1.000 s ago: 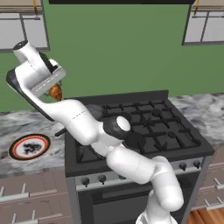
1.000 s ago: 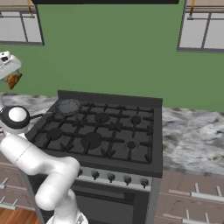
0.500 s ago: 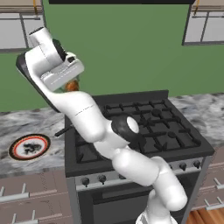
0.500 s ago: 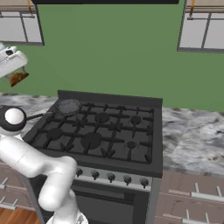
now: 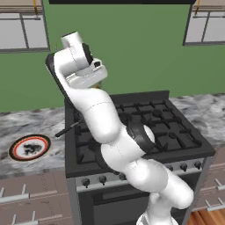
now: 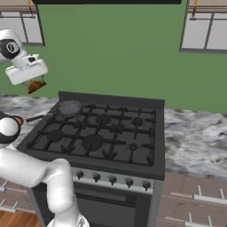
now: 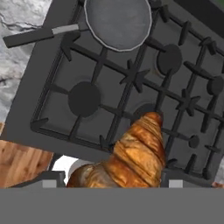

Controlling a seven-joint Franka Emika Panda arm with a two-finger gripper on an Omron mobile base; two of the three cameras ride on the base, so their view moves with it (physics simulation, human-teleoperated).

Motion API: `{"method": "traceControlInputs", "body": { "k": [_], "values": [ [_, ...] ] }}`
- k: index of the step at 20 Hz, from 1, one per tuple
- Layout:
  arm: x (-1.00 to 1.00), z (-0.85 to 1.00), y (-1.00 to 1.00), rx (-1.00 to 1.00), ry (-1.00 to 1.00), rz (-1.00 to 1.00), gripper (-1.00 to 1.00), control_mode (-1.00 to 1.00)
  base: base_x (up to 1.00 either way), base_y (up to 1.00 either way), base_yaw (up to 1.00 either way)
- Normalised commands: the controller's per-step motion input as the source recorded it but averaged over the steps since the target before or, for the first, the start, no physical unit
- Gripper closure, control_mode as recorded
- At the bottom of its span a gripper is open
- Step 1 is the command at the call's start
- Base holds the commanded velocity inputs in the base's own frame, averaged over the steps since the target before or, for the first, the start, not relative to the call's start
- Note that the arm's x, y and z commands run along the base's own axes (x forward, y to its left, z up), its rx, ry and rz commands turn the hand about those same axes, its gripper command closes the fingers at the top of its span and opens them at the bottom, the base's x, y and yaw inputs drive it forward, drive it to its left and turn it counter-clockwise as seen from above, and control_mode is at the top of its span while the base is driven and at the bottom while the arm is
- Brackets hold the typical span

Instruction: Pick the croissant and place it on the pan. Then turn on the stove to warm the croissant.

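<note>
The golden-brown croissant hangs in the air with my gripper shut on it, the dark fingertips showing at either side of it. From the right base view the croissant dangles under the hand, high above the counter just left of the stove's back left corner. The dark grey pan sits on the back left burner of the black stove, its thin handle pointing left. In the hand view the pan lies at the top, ahead of the croissant. My hand is raised over the stove's back left.
A white plate with a red rim lies on the marble counter left of the stove. Dark knobs line the silver front strip. More marble counter runs to the stove's right. A green wall and windows stand behind.
The arm has swung to the right with the croissant in its grip, from over the left counter towards the stove's back left corner.
</note>
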Motion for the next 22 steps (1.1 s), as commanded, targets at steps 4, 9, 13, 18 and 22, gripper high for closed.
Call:
{"method": "traceControlInputs", "body": {
  "k": [4,9,13,18,22],
  "values": [
    [0.34,-0.93,-1.0,0.11,-0.28,0.28,1.0,-1.0,0.0,0.0,0.0],
    [0.39,-0.7,-0.8,0.1,-0.28,0.26,1.0,-1.0,0.0,0.0,0.0],
    [0.01,-0.01,0.0,0.0,0.0,0.0,1.0,-1.0,0.0,0.0,0.0],
    [0.41,-0.05,0.11,0.0,0.0,0.0,1.0,-1.0,0.0,0.0,0.0],
    [0.25,0.0,0.06,0.0,0.0,0.0,1.0,-1.0,0.0,0.0,0.0]
  ]
}}
